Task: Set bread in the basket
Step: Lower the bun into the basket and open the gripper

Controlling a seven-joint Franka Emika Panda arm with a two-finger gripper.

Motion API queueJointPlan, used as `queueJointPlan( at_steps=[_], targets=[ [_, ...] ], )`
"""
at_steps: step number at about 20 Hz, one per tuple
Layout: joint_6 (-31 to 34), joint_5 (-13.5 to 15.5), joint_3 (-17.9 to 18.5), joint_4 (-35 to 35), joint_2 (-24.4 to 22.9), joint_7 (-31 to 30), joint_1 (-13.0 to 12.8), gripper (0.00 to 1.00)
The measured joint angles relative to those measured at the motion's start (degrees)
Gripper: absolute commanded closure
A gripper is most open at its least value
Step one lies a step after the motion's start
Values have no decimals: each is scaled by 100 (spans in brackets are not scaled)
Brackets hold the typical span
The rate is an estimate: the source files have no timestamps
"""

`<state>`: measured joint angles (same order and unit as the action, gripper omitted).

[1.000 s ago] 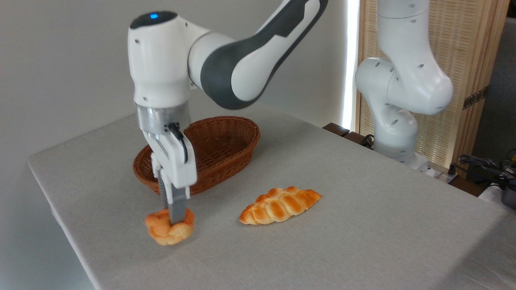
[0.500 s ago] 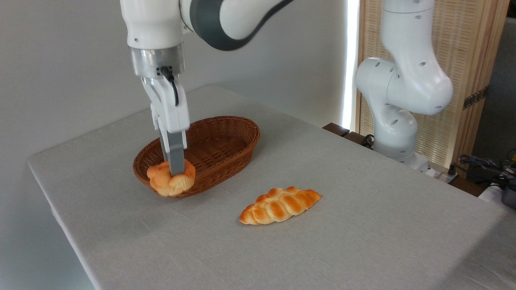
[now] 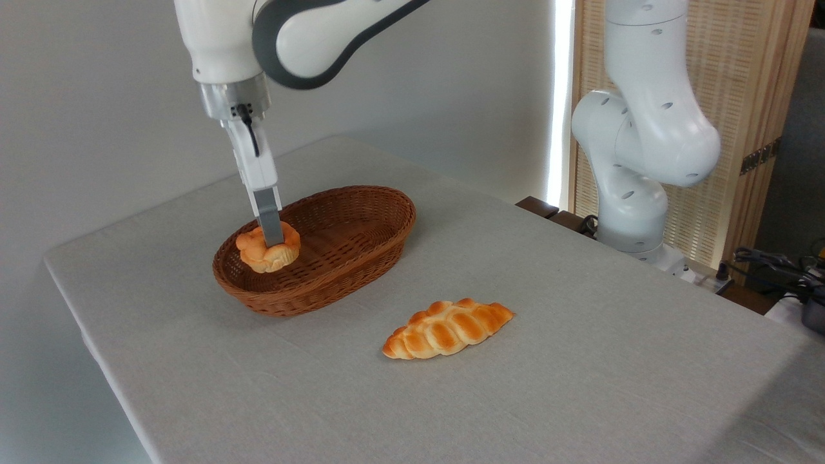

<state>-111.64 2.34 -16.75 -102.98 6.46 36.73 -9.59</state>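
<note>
Bread [image 3: 267, 248] is between my gripper's fingers, jaws opening to let it go, above the left end of the wicker basket [image 3: 361, 248]. Remaining steps: finish the release, withdraw.

A small round knotted bread [image 3: 267, 247] with a golden-orange top and a paler underside is just over the left end of the basket [image 3: 361, 248], being released by the gripper [image 3: 271, 240], whose narrow grey fingers reach straight down into it. Whether the bread touches the basket floor cannot be told. The basket is an oval of brown woven wicker with low sloping sides, much wider than the bread, standing upright on the grey table [image 3: 580, 361].
</note>
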Motion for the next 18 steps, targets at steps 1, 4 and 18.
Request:
queueJointPlan(
  at_steps=[1,4,18],
  targets=[
    [-79,0,-69,-2,111,-70,-17,16],
    [-488,0,-108,-2,399,-308,-34,0],
    [-208,-3,-150,129,243,-409,42,0]
  ],
)
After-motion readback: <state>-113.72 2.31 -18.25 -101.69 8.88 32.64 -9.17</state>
